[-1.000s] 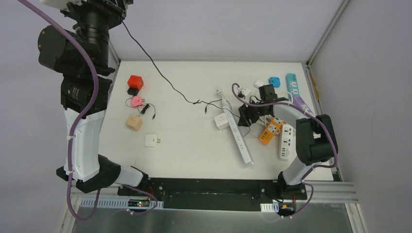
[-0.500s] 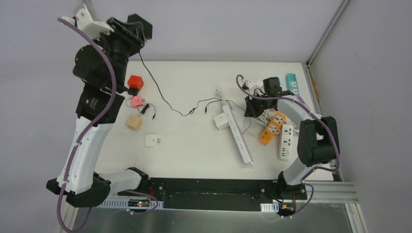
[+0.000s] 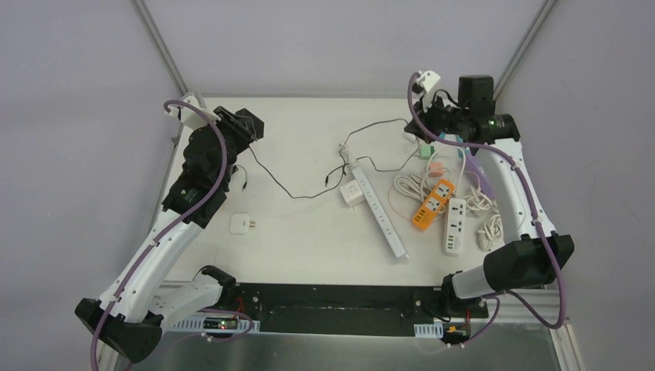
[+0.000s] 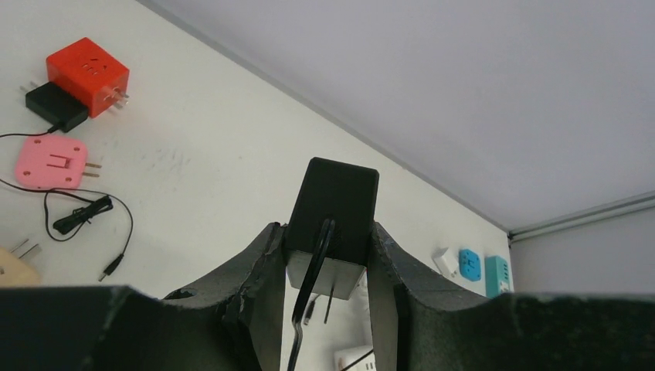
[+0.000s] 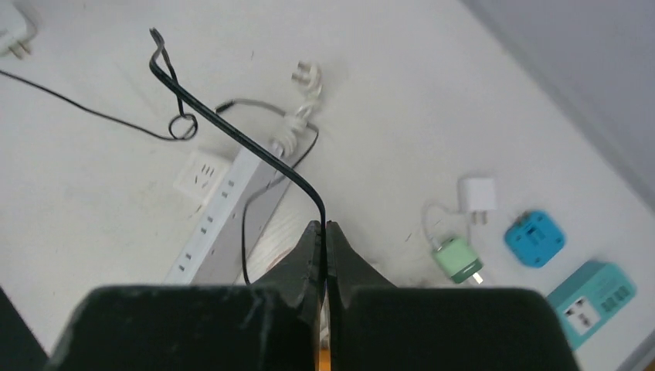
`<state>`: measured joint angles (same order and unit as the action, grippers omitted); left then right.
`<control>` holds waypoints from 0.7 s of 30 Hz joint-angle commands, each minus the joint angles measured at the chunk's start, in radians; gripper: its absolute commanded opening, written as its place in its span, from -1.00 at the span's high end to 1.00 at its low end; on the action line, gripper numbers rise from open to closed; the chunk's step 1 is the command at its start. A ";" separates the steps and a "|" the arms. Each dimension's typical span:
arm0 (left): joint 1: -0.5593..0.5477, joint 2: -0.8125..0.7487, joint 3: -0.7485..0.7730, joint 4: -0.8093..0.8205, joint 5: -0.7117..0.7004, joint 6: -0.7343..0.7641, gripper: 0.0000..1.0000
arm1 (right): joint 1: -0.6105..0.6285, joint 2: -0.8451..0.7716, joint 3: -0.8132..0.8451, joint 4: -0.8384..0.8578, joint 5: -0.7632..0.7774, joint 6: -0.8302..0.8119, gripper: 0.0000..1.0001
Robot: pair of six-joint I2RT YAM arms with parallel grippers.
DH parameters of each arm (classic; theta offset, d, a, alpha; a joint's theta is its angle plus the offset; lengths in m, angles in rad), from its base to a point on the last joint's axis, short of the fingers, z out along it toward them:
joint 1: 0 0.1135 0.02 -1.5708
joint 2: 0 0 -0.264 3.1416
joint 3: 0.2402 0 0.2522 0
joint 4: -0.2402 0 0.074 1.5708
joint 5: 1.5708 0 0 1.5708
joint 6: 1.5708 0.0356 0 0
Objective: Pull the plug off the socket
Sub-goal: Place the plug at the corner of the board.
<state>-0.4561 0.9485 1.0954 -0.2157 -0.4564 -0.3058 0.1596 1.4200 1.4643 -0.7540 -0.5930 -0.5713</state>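
Observation:
A black plug [image 4: 334, 201] with a pale underside and a thin prong is clamped between the fingers of my left gripper [image 4: 328, 232], held above the table's far left [image 3: 246, 127], apart from any socket. Its thin black cable [image 3: 292, 195] trails across the table to my right gripper [image 3: 429, 117], raised at the back right. The right gripper [image 5: 323, 226] is shut on the cable [image 5: 232, 131], pinched between its fingertips. A long white power strip [image 3: 378, 212] and a white cube socket [image 3: 353, 193] lie mid-table.
A red cube [image 4: 86, 76], a pink adapter [image 4: 54, 161] and a small black adapter [image 4: 54, 108] lie far left. An orange strip [image 3: 432, 202], a white strip [image 3: 454, 226] and coiled white cord [image 3: 409, 185] crowd the right. A green charger [image 5: 457, 259] and a blue adapter [image 5: 534, 237] sit behind.
My left arm came down from high above with the plug. My right gripper shut on the cable, then rose and moved to the back right, drawing the cable across the table.

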 commanded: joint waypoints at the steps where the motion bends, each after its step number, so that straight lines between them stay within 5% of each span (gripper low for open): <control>1: 0.017 -0.054 -0.012 0.083 -0.070 -0.025 1.00 | 0.043 0.096 0.279 -0.119 -0.034 -0.032 1.00; 10: 0.064 -0.029 -0.029 0.035 -0.131 0.013 1.00 | 0.258 0.426 0.912 -0.146 0.110 0.085 1.00; 16: 0.112 -0.022 -0.069 0.039 -0.094 -0.039 1.00 | 0.348 0.619 1.277 0.008 0.202 0.176 1.00; 21: 0.128 0.004 -0.087 0.051 -0.071 -0.067 1.00 | 0.408 0.731 1.380 0.251 0.238 0.199 1.00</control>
<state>-0.3397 0.9379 1.0145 -0.2123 -0.5510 -0.3328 0.5243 2.1006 2.7655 -0.7528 -0.4191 -0.4232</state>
